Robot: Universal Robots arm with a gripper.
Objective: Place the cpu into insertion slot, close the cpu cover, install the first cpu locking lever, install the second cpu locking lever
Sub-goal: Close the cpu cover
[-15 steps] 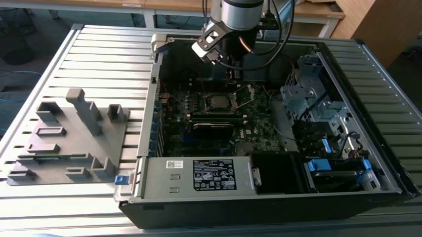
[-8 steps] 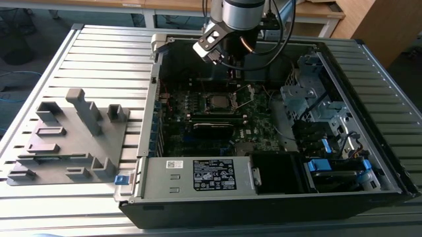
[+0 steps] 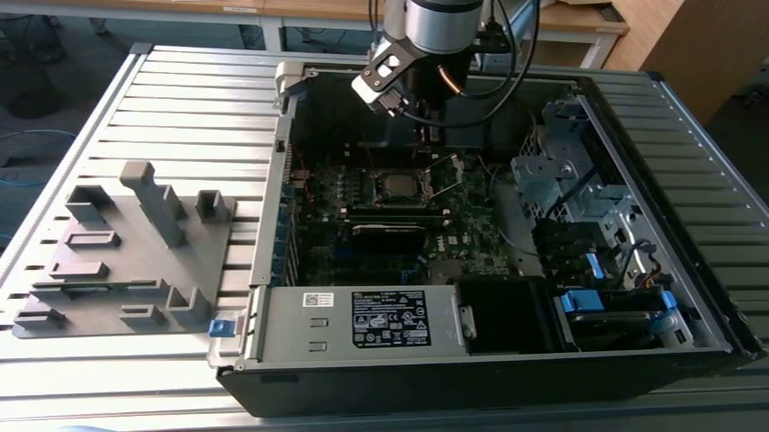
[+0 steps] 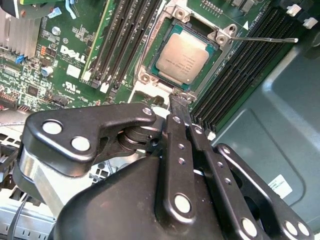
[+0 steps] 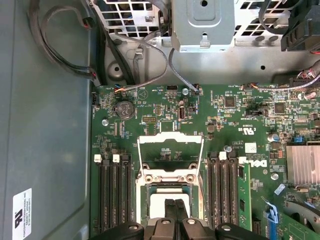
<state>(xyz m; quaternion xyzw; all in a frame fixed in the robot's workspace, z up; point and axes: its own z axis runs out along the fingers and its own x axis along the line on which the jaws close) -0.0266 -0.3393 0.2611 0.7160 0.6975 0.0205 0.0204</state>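
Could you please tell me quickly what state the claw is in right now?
The claw is closed and holds nothing, poised beside the cpu seated in the insertion slot.

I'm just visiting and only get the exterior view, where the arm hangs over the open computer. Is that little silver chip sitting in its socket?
Observer: Yes. In the second wrist view the cpu lies flat in the insertion slot.
Operator: Is the metal frame folded down over it?
Observer: No. In the first wrist view the cpu cover stands swung up, clear of the chip.
Operator: And what is the claw doing?
Observer: In the second wrist view the gripper is shut and holds nothing, with its tips at the insertion slot's rim, just beside the cpu.
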